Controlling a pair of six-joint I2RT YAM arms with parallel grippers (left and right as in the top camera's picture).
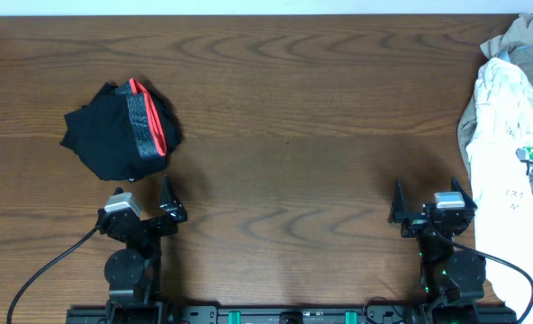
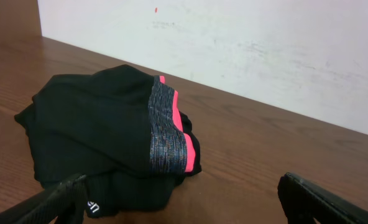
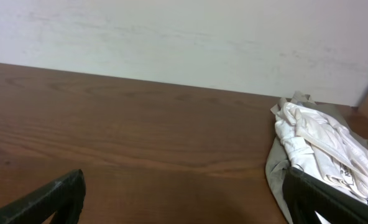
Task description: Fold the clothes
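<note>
A black garment with a grey-and-red band lies crumpled at the left of the table; it also shows in the left part of the left wrist view. A white T-shirt lies bunched on a khaki-beige garment at the right edge; the right wrist view shows both, the white T-shirt on the khaki garment. My left gripper is open and empty, just in front of the black garment. My right gripper is open and empty, just left of the white T-shirt.
The wooden table stretches between the two piles. A pale wall stands along the far edge. Both arm bases and their cables sit at the front edge.
</note>
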